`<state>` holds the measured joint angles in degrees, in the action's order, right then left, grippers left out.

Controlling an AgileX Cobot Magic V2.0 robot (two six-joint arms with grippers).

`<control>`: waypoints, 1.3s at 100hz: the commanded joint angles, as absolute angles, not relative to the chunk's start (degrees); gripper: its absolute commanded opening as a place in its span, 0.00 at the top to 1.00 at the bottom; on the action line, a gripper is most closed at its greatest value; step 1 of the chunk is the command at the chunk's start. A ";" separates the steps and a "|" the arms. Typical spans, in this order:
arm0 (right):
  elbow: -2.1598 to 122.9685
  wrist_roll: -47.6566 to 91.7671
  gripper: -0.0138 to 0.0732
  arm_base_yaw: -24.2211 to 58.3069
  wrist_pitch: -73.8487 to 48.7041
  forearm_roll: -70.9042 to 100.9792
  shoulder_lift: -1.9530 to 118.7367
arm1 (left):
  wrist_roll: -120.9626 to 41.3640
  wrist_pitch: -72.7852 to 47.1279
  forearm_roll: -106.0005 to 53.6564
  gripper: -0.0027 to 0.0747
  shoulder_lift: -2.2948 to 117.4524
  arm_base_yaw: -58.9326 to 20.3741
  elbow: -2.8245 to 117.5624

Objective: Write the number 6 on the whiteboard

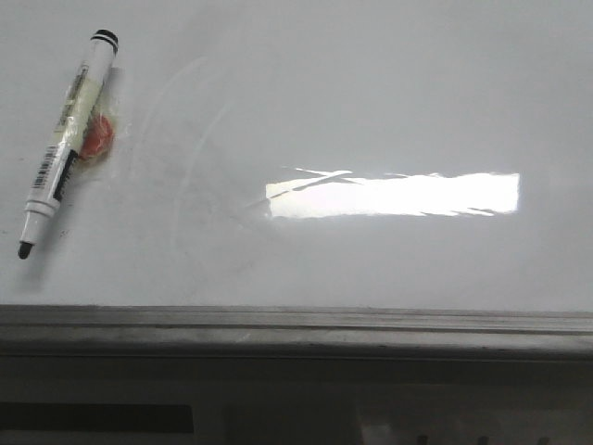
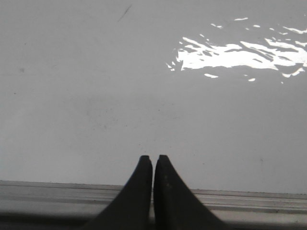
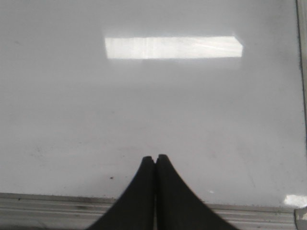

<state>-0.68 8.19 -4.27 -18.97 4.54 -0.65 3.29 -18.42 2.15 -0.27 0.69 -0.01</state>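
Note:
The whiteboard point(image 1: 371, 102) fills the front view, glossy white with faint erased smears and a bright rectangular glare. No drawn number 6 shows on it. A white marker with a black tip and black end cap point(image 1: 67, 139) lies uncapped on the board at the far left, tip toward the near edge. Neither gripper shows in the front view. My left gripper point(image 2: 153, 158) is shut and empty above the board's near rail. My right gripper point(image 3: 155, 157) is shut and empty, also over the near rail.
A small red-orange blob point(image 1: 95, 137) lies under the marker's barrel. The grey metal edge rail point(image 1: 296, 324) runs along the board's near side. The board's right edge rail point(image 3: 302, 96) shows in the right wrist view. A short dark mark point(image 2: 124, 13) sits on the board.

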 commanded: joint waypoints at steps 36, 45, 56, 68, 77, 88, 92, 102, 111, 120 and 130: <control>-1.49 8.54 0.91 -4.55 -10.21 5.06 -1.51 | 3.94 -9.29 0.57 0.99 -2.00 0.61 -1.35; -1.49 8.54 0.91 -4.55 -7.57 8.44 -1.51 | 3.94 -6.82 -1.82 0.99 -2.00 0.61 -1.35; -1.49 8.54 0.91 -4.55 -4.14 18.33 -1.51 | 3.94 -4.32 -6.10 0.99 -2.00 0.61 -1.35; -1.49 8.54 0.91 -4.55 -3.61 19.65 -1.51 | 3.94 -2.22 -5.21 0.99 -2.00 0.73 -1.35; -1.37 8.54 0.91 -4.55 -3.61 19.65 -1.51 | 3.94 -1.22 -6.01 0.99 -2.00 0.73 -1.35; -0.46 8.54 0.91 -4.55 -5.46 18.55 -1.51 | 3.94 -1.22 -6.01 0.99 -2.00 0.73 -0.63; 0.16 8.64 0.91 -4.55 -6.20 18.55 -1.10 | 3.94 -1.42 -6.01 0.99 -1.90 0.73 -0.06; 2.02 8.64 0.91 -4.55 -8.86 18.55 0.66 | 3.94 -3.21 -5.73 0.99 -1.36 0.54 1.60; 5.55 8.64 0.91 -4.55 -12.45 18.55 3.25 | 3.94 -5.98 -5.73 0.99 -0.18 0.54 4.20; 9.23 9.31 0.91 -4.55 -15.58 18.55 6.66 | 1.60 -8.65 -5.62 0.99 1.71 0.54 7.56; 12.11 10.62 0.91 -4.55 -18.00 18.47 10.98 | -3.01 -10.08 -5.62 0.99 4.49 0.54 10.27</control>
